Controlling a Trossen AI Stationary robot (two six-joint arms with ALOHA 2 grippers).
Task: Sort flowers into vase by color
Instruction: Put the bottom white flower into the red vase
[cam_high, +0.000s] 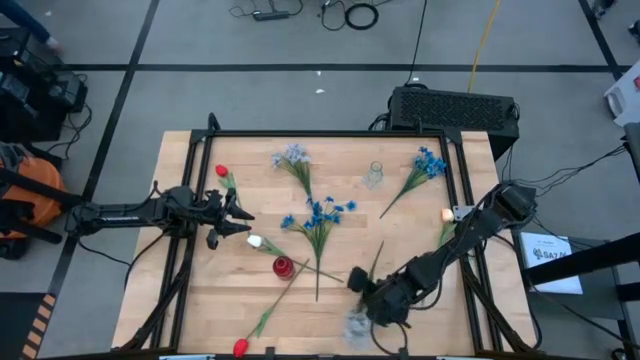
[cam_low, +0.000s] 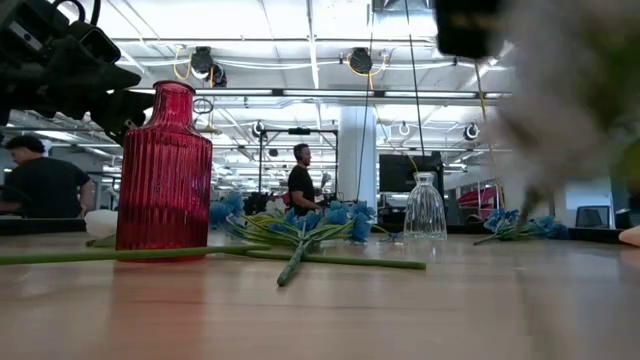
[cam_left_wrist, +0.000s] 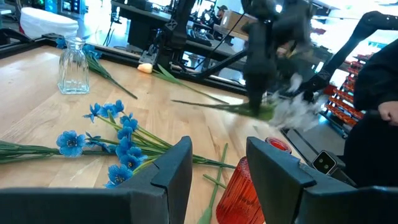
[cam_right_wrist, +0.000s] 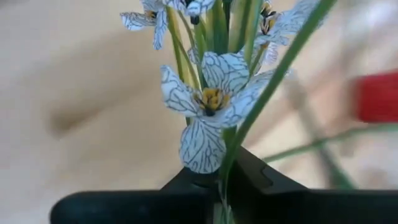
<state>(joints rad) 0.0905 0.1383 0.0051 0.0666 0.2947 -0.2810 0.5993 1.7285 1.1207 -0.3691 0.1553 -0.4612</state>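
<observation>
Red vase (cam_high: 283, 266), blue flowers (cam_high: 318, 215) block table (cam_high: 190, 300) ctr.

The left arm reaches in level from the table's left side, its end effector (cam_high: 240, 222) held over the left-centre with fingers (cam_left_wrist: 171, 168) apart and nothing between them. The right arm bends in from the right edge toward the near edge, its end effector (cam_high: 362, 293) low there, fingers closed on a stem.
</observation>
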